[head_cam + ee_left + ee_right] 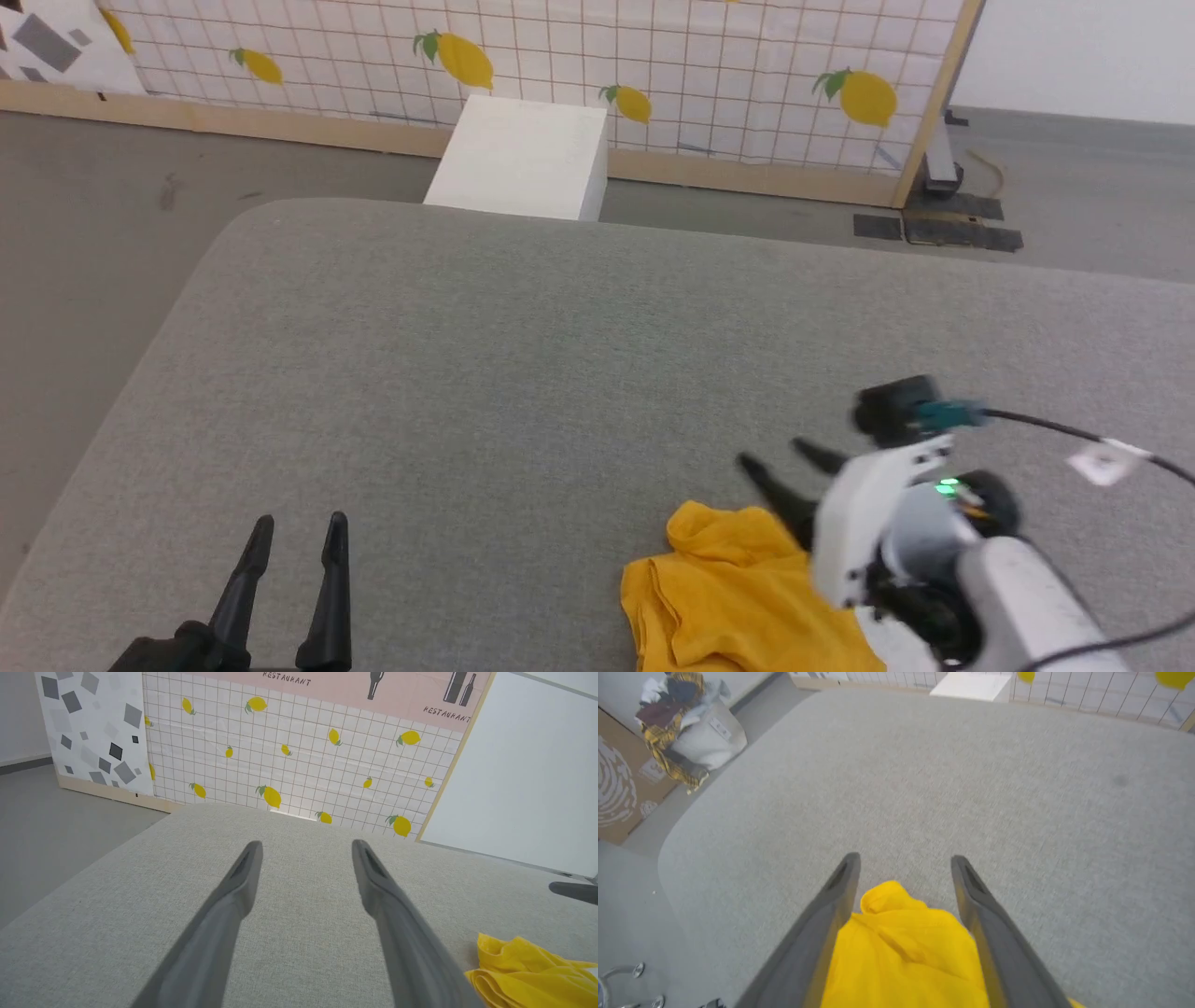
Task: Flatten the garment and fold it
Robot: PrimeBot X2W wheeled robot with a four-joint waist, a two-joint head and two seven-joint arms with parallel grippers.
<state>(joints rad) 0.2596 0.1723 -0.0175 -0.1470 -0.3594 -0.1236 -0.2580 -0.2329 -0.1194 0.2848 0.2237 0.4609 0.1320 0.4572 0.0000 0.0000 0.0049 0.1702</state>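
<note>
Flattening is the step in hand, by my judgement, and you have hardly begun it. Your left fingers (pixel 331 551) stand wide and empty by the counter's (pixel 560 355) near-left edge. The garment (pixel 728 597) lies at the near edge, right of middle, a crumpled yellow heap (part of a white print showing). Your right fingers (pixel 775 485) hang spread wide over it, gripping nothing. Next, find two corners to draw apart.
</note>
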